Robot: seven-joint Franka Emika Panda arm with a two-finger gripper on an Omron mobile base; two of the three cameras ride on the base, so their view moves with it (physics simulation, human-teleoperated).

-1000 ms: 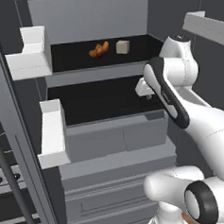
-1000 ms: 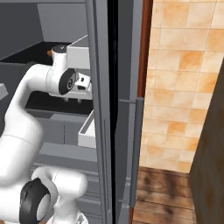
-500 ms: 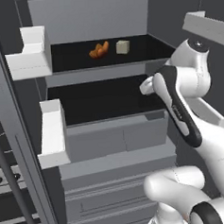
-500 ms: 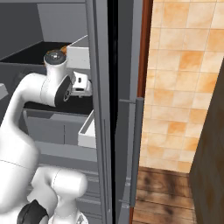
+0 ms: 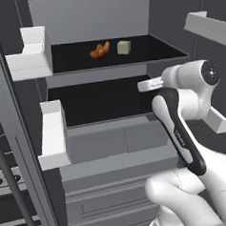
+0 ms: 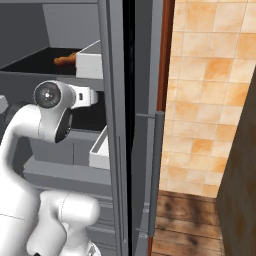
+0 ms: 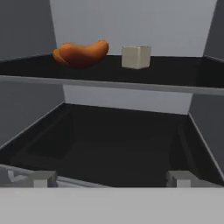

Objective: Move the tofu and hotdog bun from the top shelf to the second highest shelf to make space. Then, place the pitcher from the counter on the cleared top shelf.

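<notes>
- Top shelf (image 5: 112, 73): black, grey front edge. Hotdog bun (image 5: 99, 50) + tofu (image 5: 123, 47) sit on it, side by side, apart, near back.
- 2nd shelf (image 7: 118, 148) one lvl down: black, bare.

hotdog bun (image 5: 100, 50) beside tofu (image 5: 123, 47) on top shelf (image 5: 112, 73), second shelf (image 5: 101, 120) beneath
</notes>
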